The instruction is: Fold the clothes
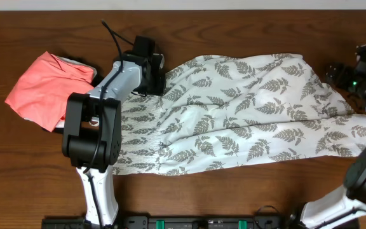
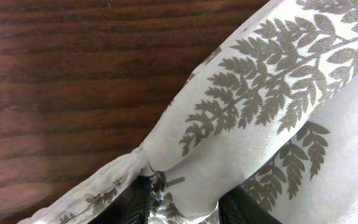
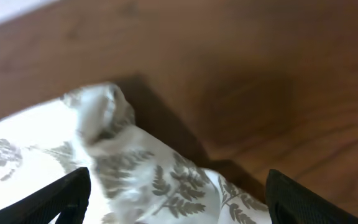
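The white dress (image 1: 246,114) with grey-green fern print lies spread and wrinkled across the middle of the wooden table, reaching from the left arm to the right edge. My left gripper (image 1: 159,79) is at the dress's upper left edge. In the left wrist view it (image 2: 185,208) is part open around a bunched fold of the dress (image 2: 266,93), lifted off the wood. My right gripper (image 1: 338,74) is at the dress's far right upper corner. In the right wrist view its fingers (image 3: 179,199) are wide open just over the dress's edge (image 3: 135,180), holding nothing.
A coral-pink folded garment (image 1: 43,86) lies at the table's left side, beside the left arm (image 1: 94,127). Bare wood (image 1: 246,32) runs along the back of the table and in front of the dress (image 1: 234,191).
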Controlling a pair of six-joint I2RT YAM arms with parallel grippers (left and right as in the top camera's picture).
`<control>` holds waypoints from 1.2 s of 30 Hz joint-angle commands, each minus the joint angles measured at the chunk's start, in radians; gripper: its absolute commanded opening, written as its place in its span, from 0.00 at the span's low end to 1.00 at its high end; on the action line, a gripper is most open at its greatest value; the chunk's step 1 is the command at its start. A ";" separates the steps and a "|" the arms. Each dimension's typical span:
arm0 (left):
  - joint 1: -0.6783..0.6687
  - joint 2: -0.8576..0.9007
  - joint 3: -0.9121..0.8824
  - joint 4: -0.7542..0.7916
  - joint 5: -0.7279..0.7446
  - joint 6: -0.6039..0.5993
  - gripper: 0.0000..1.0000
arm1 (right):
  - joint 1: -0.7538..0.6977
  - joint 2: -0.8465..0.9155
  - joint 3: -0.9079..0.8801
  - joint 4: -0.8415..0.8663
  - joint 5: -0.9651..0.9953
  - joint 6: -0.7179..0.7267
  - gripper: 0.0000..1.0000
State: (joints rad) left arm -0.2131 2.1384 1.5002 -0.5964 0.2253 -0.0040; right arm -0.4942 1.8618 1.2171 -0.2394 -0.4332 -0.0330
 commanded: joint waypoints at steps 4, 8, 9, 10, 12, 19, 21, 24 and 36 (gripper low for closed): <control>-0.002 0.055 -0.005 -0.016 -0.001 -0.016 0.36 | 0.025 0.142 0.012 0.042 -0.047 0.021 0.88; -0.002 0.055 -0.005 -0.021 -0.001 -0.016 0.36 | 0.044 0.190 0.013 0.048 -0.053 0.021 0.89; -0.002 0.055 -0.005 -0.023 -0.001 -0.016 0.36 | 0.049 0.199 0.012 0.047 -0.052 0.021 0.89; -0.002 0.054 -0.003 -0.027 0.000 -0.016 0.37 | 0.051 0.204 0.012 0.047 -0.049 0.021 0.88; -0.002 0.048 0.003 -0.038 0.000 -0.015 0.37 | 0.056 0.213 0.012 0.048 -0.042 0.021 0.89; -0.002 -0.019 0.042 -0.083 0.000 -0.016 0.37 | 0.057 0.216 0.013 0.048 -0.041 0.021 0.86; -0.002 -0.035 0.042 -0.095 0.000 -0.027 0.37 | 0.057 0.216 0.012 0.048 -0.042 0.021 0.83; -0.003 -0.028 0.036 -0.109 0.000 -0.046 0.37 | 0.057 0.216 0.012 0.045 -0.042 0.021 0.69; -0.002 0.032 0.009 -0.091 0.000 -0.046 0.38 | 0.028 0.195 0.042 0.047 0.000 0.041 0.01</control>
State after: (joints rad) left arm -0.2131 2.1407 1.5223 -0.6827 0.2268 -0.0368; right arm -0.4496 2.0621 1.2274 -0.1902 -0.4576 -0.0071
